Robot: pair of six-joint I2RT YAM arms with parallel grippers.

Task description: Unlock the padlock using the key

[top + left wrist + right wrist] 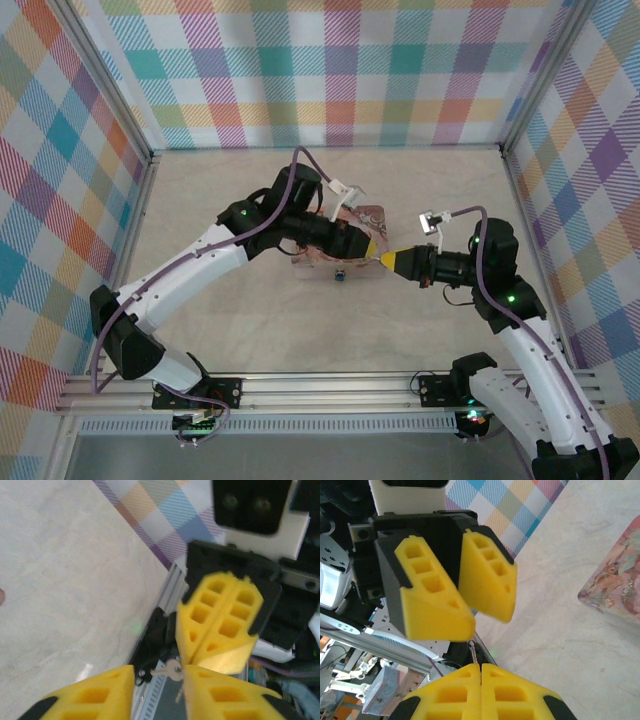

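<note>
If key [172, 670] slips: may drop on table [250, 320] (thin hold)
Left fingers [95, 697]: half apart, holding nothing
Right fingers [455, 695]: pinched on key

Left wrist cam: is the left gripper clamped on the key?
No: the left gripper stands open, and the key in its gap sits pinched at the tip of the shut right gripper.

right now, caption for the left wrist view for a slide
Right gripper, jaws shut on the key, at the left gripper's open jaws.
</note>
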